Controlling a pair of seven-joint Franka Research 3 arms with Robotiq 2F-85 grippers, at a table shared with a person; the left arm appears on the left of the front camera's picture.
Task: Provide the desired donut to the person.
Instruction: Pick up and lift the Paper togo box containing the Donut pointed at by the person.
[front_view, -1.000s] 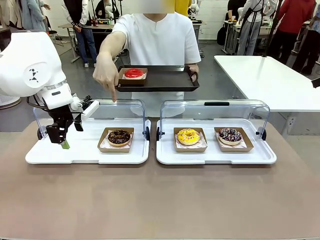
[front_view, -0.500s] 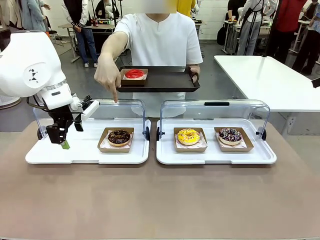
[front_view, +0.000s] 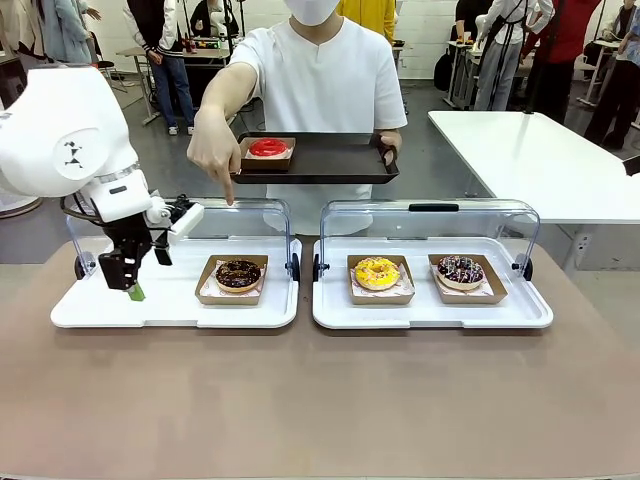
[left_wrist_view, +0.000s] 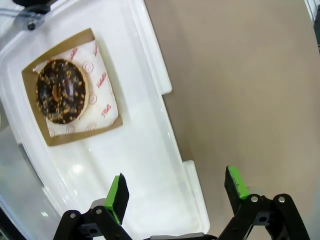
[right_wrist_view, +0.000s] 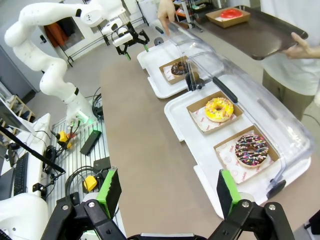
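1 donut (front_view: 238, 273), the chocolate one, lay in its cardboard dish (front_view: 204, 294) on the left white tray (front_view: 170, 308), where the person's hand (front_view: 212, 150) pointed. My left jaws hung spread and empty over that tray's outer end; my right jaws stood spread, well away. I judged it light, soft, sticky on top, so I'd pinch the stiff dish rim, not the icing.

A brown table (front_view: 320, 400) spans the foreground. Beyond its far edge lies a grey floor (front_view: 170, 165). Past its far right corner stands a white table (front_view: 540, 160). Farther behind it, people (front_view: 500, 50) stand by work tables (front_view: 140, 52) near a white wall (front_view: 430, 30)
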